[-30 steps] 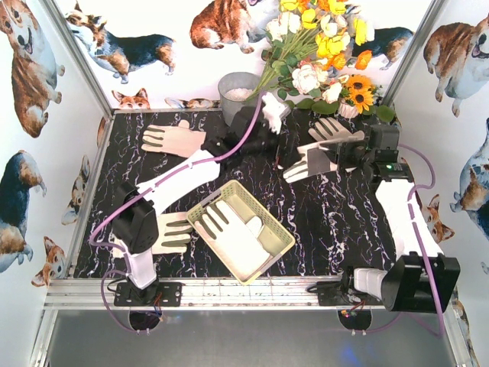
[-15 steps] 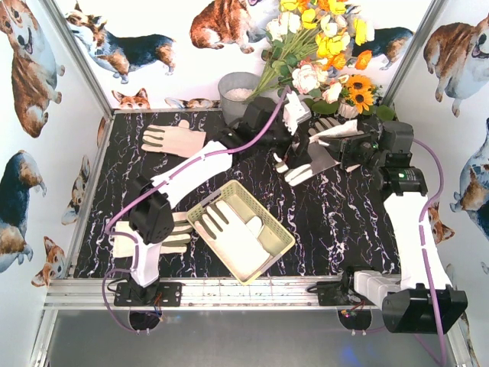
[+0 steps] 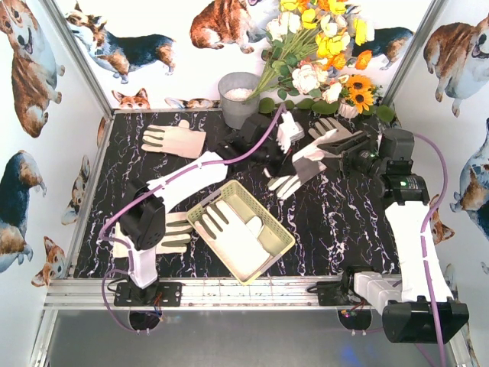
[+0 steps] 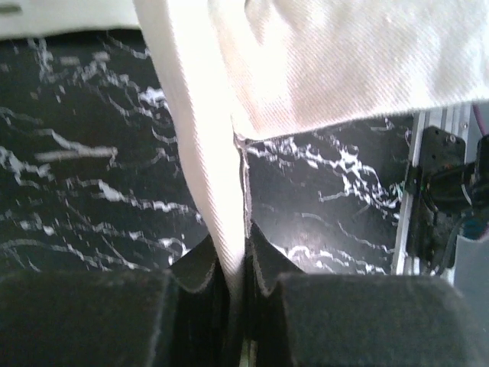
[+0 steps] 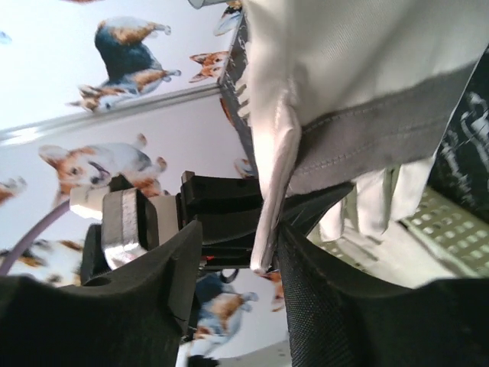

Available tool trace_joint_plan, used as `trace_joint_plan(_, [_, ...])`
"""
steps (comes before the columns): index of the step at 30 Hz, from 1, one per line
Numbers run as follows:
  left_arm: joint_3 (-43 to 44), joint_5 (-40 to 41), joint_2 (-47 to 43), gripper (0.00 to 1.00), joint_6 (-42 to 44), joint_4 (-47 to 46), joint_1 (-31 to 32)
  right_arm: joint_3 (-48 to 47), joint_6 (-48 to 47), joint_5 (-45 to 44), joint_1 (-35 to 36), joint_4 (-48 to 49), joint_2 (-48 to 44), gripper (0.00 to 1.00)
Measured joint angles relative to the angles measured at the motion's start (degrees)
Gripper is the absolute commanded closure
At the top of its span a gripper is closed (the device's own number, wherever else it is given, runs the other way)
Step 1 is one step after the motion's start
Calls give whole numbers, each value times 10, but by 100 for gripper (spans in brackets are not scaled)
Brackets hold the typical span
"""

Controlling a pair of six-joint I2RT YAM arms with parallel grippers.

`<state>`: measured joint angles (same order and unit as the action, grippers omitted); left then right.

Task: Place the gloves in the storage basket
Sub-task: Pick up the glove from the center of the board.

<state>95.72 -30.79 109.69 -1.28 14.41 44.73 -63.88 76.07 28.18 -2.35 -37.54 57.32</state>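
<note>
Left wrist: pincer (image 4: 243,264) tight on glove (image 4: 328,61)

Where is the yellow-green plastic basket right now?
In the top view, the pale yellow-green slotted plastic basket sits front-middle on the black marbled table, holding a cream-white fabric glove.

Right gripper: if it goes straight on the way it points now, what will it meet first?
The glove hanging between its own jaws; just behind it, probably the left gripper, which is shut on the same glove. Depth is hard to judge.
</note>
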Motion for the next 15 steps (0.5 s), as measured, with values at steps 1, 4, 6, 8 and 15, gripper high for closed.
trace_joint_plan(1, [-15,-3,-9,100,-2,2,-3,0,-27,4,0,3,0,47])
trace_joint_plan(4, [-54,-10,-30,100,-5,12,-15,-2,-124,14,0,4,0,40])
trace_joint_plan(6, [-61,-15,-35,100,-5,26,-23,-6,-217,19,0,1,0,38])
trace_joint_plan(8, [-61,-22,-37,100,-5,37,-32,-9,-315,21,0,-2,-4,34])
trace_joint_plan(15, [-45,-42,-50,100,14,96,-48,-9,-586,53,2,1,-40,27])
